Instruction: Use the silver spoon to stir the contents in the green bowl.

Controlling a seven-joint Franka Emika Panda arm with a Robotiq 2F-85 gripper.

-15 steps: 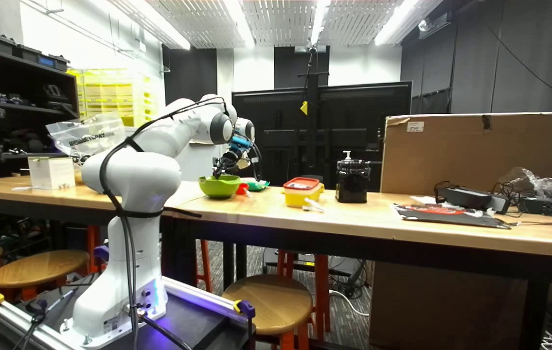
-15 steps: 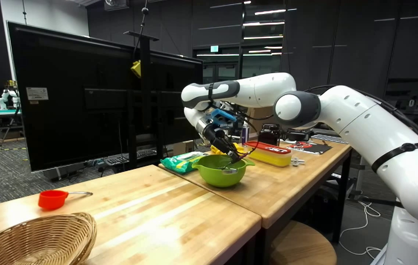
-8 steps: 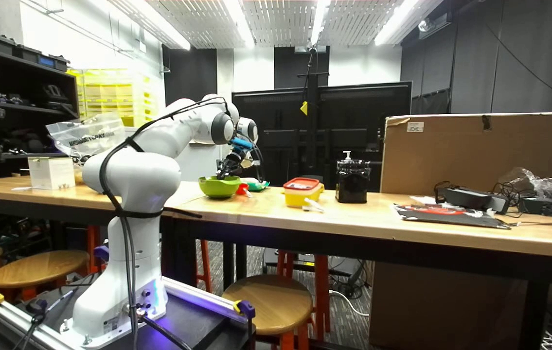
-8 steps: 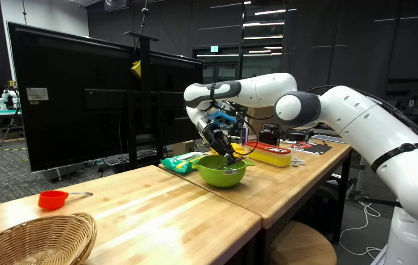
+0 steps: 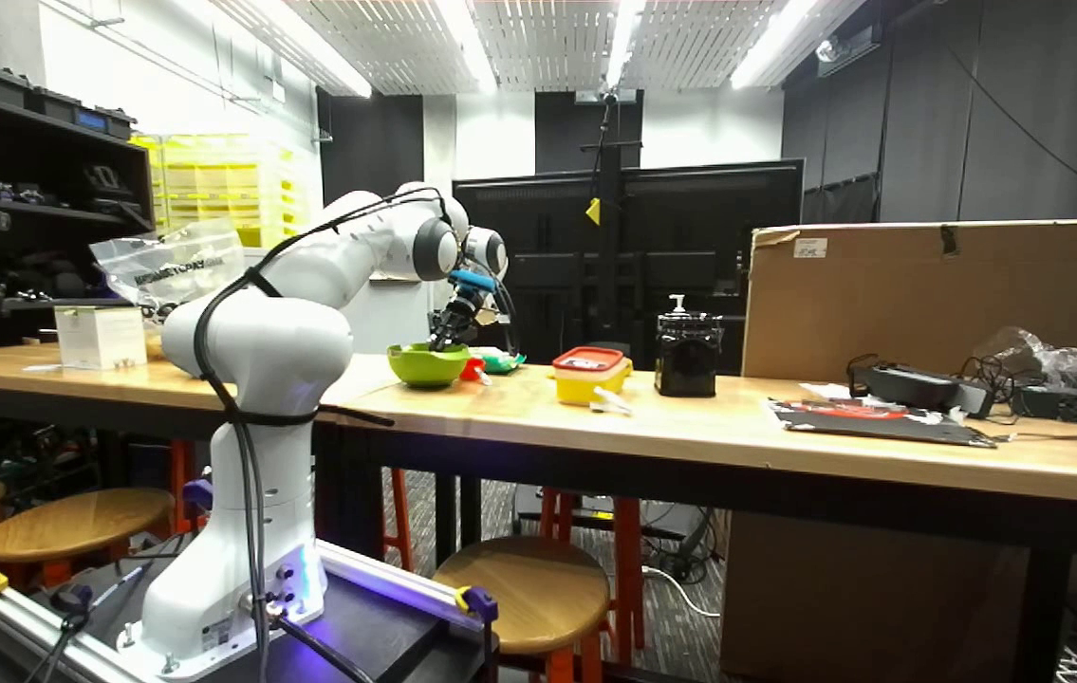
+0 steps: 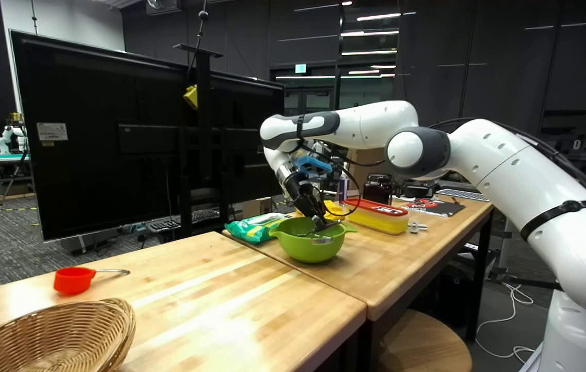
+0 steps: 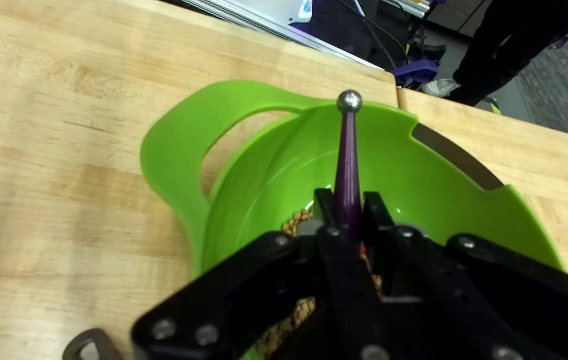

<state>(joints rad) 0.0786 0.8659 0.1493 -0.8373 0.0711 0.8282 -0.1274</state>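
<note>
One spoon [image 7: 347, 170], judged by its purple handle [image 7: 347, 145], was pinched in the gripper [image 7: 348, 202] over the green bowl [image 7: 444, 210], near the robot-side edge of the counter [image 7: 63, 125]. Its ball end [image 7: 349, 101] leaned toward that edge; the hidden head presumably slanted oppositely, toward tan bits [image 7: 302, 311].

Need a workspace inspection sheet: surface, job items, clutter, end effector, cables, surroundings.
Surface: wooden tabletops, seam between them visible.
Job items: green bowl, brown bean-like bits inside; purple-handled utensil, likely the spoon, head not clear.
Clutter: red measuring cup, wicker basket, red-lidded yellow container, green packet.
End effector: closed on the utensil's handle, over the bowl.
Cables: black cables strapped to the arm; white cord on the floor.
Surroundings: person's legs beyond the table edge, wooden stool, large black display.
</note>
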